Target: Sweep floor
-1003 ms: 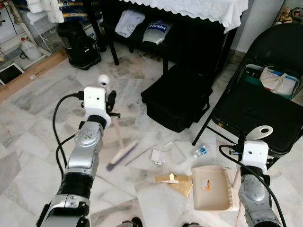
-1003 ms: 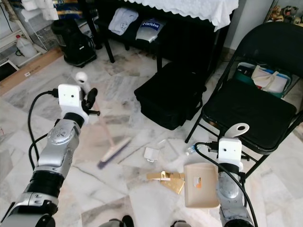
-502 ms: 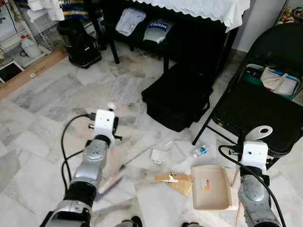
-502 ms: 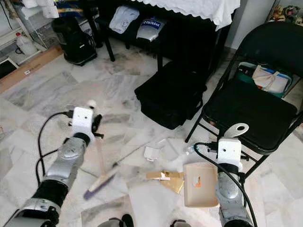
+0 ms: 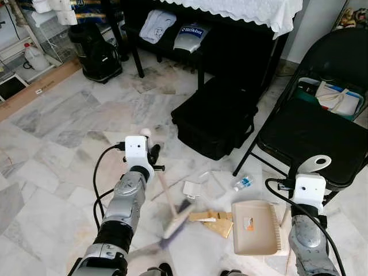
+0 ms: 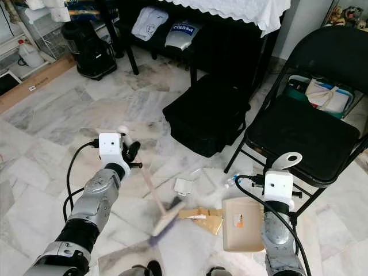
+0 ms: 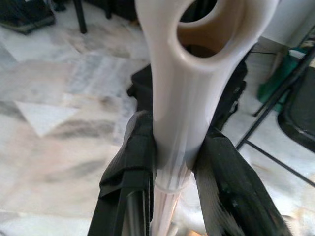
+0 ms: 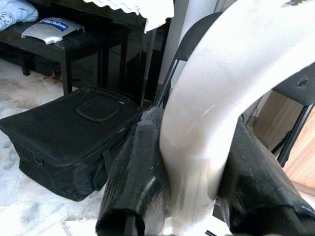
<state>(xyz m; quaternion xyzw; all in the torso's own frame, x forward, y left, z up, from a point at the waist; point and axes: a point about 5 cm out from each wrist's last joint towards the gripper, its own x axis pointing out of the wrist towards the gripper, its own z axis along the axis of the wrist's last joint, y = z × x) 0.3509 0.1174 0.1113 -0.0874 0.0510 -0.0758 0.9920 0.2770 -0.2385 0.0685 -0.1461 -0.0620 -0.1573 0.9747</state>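
Sweeping under way, judged unfinished: left gripper (image 7: 170,162), fingers clamped on the broom (image 5: 174,214) handle, has the blurred brush head on the marble floor (image 5: 52,172) just beside the gold wrapper (image 5: 213,221); paper scrap (image 5: 191,189) and small bottle (image 5: 243,183) lie loose nearby. Right gripper (image 8: 192,162) pinches the dustpan (image 5: 256,227) handle; pan rests flat beside the wrapper, holding no visible debris, only a sticker.

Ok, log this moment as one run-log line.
left gripper: shut on broom | broom head at gold scrap | right gripper: shut on dustpan | dustpan on floor beside scrap
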